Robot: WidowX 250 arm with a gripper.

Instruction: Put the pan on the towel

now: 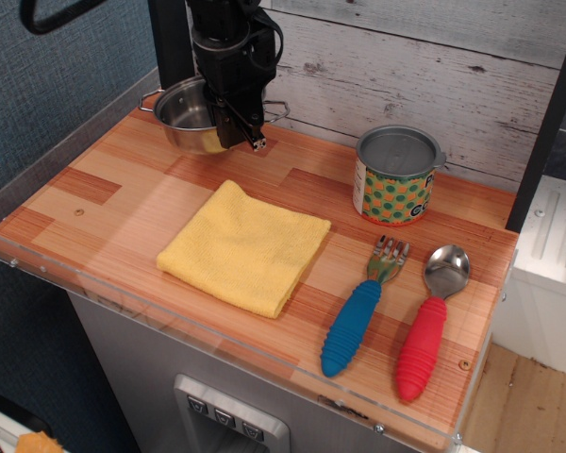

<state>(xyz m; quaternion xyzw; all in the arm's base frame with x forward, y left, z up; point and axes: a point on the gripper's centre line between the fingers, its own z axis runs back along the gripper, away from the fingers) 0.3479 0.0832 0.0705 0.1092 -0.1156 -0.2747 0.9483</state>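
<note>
The pan (181,113), a small shiny steel pot with wire loop handles, is at the back left of the wooden table (104,179). It hangs slightly tilted, a little above the surface. My gripper (238,130) is shut on the pan's right rim, with the black fingers reaching down over it. The yellow towel (245,247) lies flat in the middle of the table, in front of and to the right of the pan, and nothing is on it.
A metal can with a green-orange dotted label (396,177) stands at the back right. A blue-handled fork (358,321) and a red-handled spoon (426,330) lie at the front right. A wooden wall runs behind, and a clear rim edges the table's left and front.
</note>
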